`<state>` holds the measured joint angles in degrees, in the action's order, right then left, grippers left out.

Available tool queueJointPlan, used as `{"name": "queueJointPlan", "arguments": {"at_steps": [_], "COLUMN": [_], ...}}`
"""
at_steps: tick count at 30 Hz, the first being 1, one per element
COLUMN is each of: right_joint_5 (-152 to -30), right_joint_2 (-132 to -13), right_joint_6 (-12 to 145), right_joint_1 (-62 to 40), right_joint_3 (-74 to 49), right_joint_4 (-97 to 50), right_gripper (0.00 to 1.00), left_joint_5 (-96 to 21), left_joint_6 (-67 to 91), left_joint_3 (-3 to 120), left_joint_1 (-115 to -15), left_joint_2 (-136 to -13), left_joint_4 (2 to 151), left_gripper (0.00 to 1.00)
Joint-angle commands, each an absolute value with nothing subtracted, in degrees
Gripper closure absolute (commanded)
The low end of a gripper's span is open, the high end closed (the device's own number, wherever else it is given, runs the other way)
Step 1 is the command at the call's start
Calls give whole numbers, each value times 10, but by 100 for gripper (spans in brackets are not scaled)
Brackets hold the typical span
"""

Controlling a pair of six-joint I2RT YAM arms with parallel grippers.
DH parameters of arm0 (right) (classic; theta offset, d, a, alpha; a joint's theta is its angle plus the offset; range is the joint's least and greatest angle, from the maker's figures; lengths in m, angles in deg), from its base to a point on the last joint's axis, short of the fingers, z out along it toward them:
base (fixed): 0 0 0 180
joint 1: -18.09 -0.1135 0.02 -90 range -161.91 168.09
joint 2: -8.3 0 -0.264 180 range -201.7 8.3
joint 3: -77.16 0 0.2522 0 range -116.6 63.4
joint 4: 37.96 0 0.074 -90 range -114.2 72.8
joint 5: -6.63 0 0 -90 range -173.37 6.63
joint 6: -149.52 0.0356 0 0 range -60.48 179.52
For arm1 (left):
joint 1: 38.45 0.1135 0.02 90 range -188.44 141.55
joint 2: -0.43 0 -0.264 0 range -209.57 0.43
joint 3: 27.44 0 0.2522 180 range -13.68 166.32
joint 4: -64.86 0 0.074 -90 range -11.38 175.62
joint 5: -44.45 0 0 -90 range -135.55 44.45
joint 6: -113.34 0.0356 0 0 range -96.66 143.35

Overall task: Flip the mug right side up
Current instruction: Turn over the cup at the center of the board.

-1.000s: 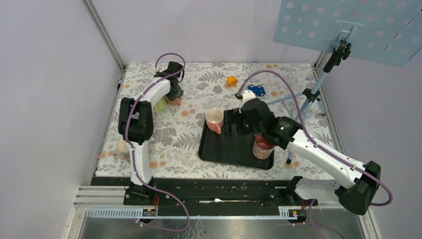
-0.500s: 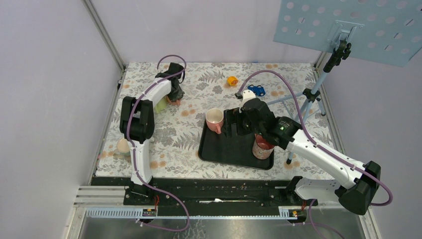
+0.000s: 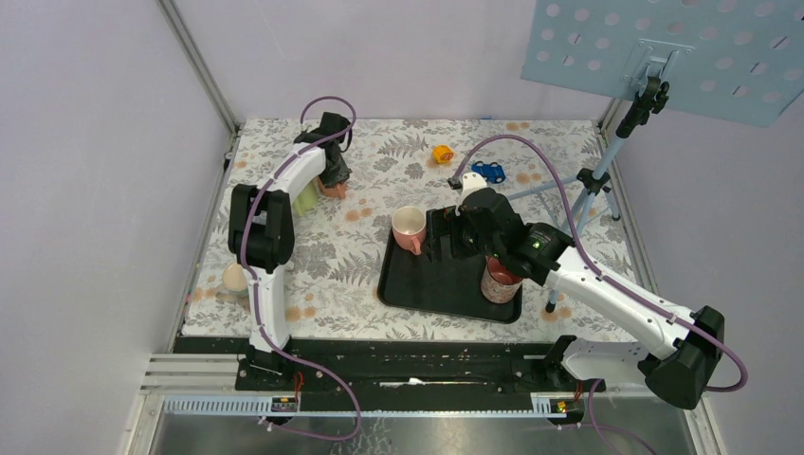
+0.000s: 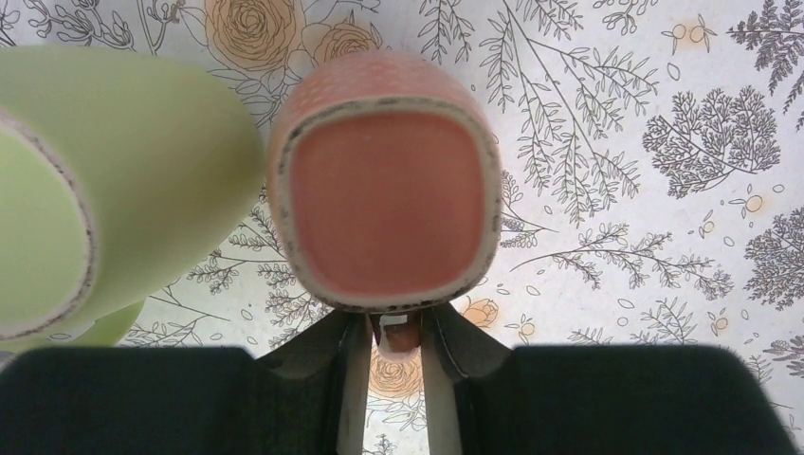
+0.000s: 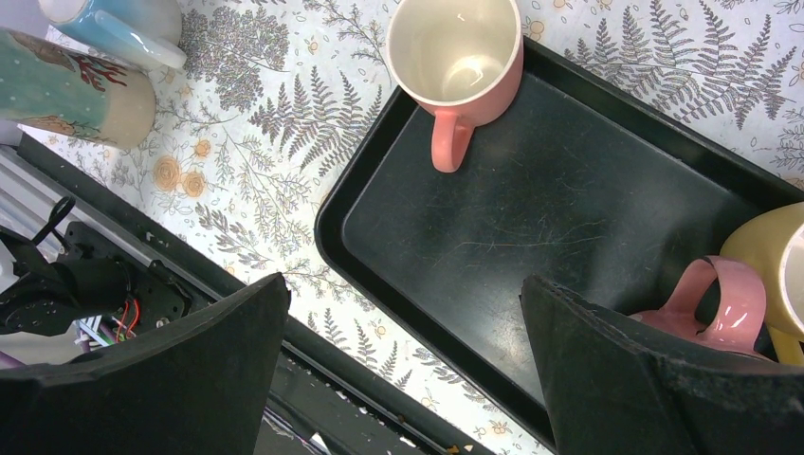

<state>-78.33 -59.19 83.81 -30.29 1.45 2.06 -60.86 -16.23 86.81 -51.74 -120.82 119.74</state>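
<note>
I see the salmon mug [image 4: 384, 223] far-left on the floral cloth [image 4: 645, 114], inverted: rounded-square base up toward the wrist cam, dimpled wall, long axis vertical. Left gripper [image 4: 398, 365] is closing on its handle. Smooth green mug [image 4: 114, 180] sits just beside it. Right gripper [image 5: 403, 284] is spread wide over the black tray [image 5: 531, 218].

Mugs numbered seven: salmon mug [image 4: 384, 180], green mug [image 4: 142, 171], pink mug [image 5: 455, 57], rose mug [image 5: 735, 318], yellow mug [image 5: 763, 251], patterned mug [image 5: 66, 90], blue mug [image 5: 123, 28]. One tray [image 5: 569, 218] at centre. Two toys toward 1 o'clock: yellow toy [image 3: 442, 153], blue toy [image 3: 488, 172].
</note>
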Motion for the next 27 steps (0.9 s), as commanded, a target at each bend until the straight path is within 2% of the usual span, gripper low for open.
{"name": "queueJointPlan", "arguments": {"at_steps": [1,5,8,14,23,27], "right_joint_5": [-780,-778,-779,-779,-780,-779], "right_joint_2": [-585,-584,-584,-582,-578,-575], "right_joint_6": [843,843,844,845,847,847], "right_joint_1": [-308,-307,-308,-307,-307,-308], "right_joint_3": [17,19,19,18,20,20], "right_joint_4": [2,4,4,3,4,4], "right_gripper": [0,0,0,0,0,0], "left_joint_5": [-602,-594,-588,-590,-586,-586], "left_joint_6": [-150,-151,-151,-144,-146,-147], "left_joint_3": [895,890,886,886,885,884], "left_joint_1": [-518,-518,-518,-518,-518,-518], "left_joint_2": [-1205,-1208,-1209,-1215,-1223,-1220], "left_joint_4": [1197,1197,1197,1197,1197,1196], "left_gripper": [77,90,77,65,65,83]}}
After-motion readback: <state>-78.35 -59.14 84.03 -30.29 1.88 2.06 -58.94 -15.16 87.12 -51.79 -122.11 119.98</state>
